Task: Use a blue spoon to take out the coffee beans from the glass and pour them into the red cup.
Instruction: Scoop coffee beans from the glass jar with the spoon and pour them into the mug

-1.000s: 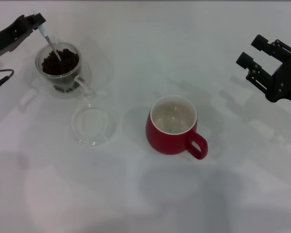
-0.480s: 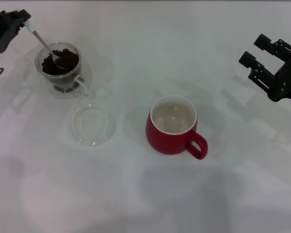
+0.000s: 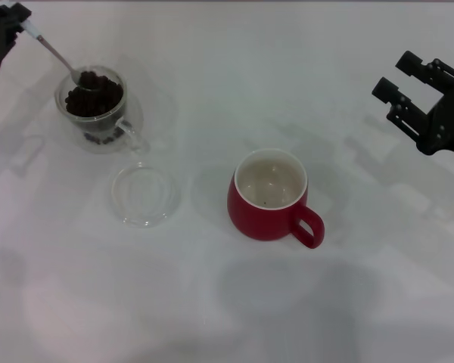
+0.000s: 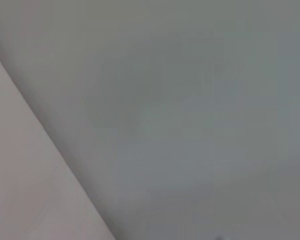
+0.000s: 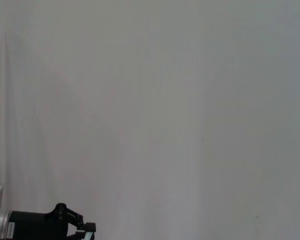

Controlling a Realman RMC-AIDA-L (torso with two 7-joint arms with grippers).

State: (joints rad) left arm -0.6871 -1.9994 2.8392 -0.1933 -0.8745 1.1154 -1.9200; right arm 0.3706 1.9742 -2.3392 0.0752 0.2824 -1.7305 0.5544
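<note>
In the head view the glass (image 3: 97, 106) stands at the far left, holding a heap of coffee beans (image 3: 95, 98). My left gripper (image 3: 11, 19), at the top left corner, is shut on the handle of the blue spoon (image 3: 51, 52). The spoon slants down to the right and its bowl, with beans in it, sits at the glass's rim. The red cup (image 3: 272, 195) stands mid-table, its handle to the front right, its cream inside almost bare. My right gripper (image 3: 402, 79) is open and empty at the far right.
A flat round clear glass dish (image 3: 145, 195) lies in front of the glass, left of the red cup. The white table (image 3: 234, 302) fills the view. The right wrist view shows the distant left arm (image 5: 45, 225) at its lower edge.
My left gripper has moved up and to the left, drawing the spoon's bowl from deep in the beans up to the glass's rim. The right arm has barely moved.
</note>
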